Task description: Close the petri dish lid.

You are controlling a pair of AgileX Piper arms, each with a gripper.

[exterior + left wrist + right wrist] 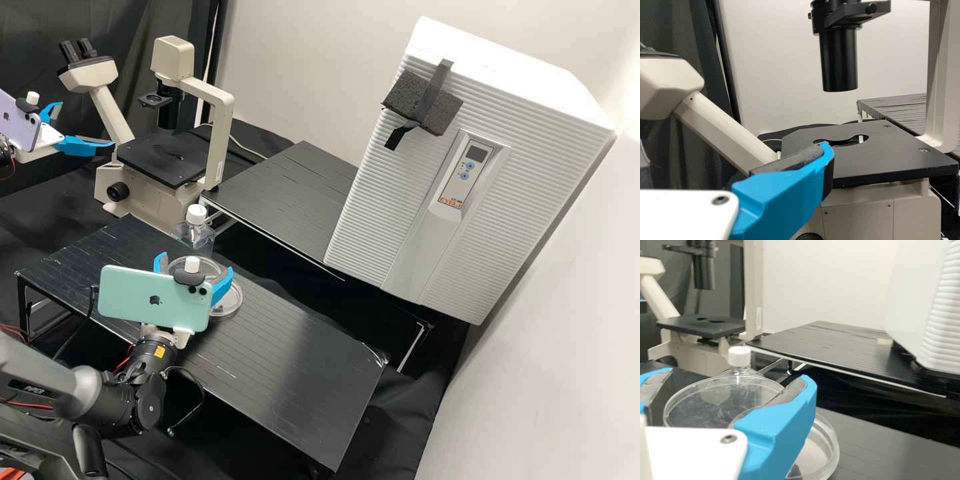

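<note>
The petri dish lid point(715, 402) is in the jaws of the right gripper point(195, 263), grasped by its rim between the two blue fingers. It is raised above the counter point(287, 347), the low black table with the ribbed top. The petri dish base point(829, 440) sits on that counter, below the lid and offset from it, so that the two overlap only partly in the high view and the right wrist view. The lid is off the base.

Just beyond the lid stands a clear bottle point(196, 237) with a white cap, upright. A mint-green phone point(150, 300) is mounted on the right arm, behind the jaws.

The left gripper point(87, 124) is raised near the microscope point(150, 193), well apart from the dish. Its jaws are released, the two blue fingers spread apart. A lilac phone point(21, 125) is mounted behind them. The microscope has a flat black stage point(880, 150).

Past the counter is a second black stand point(287, 200), with a large white ribbed cabinet point(520, 100) at its end. A dark foam block point(400, 100) is taped to the cabinet's front, above the control panel point(460, 177).
</note>
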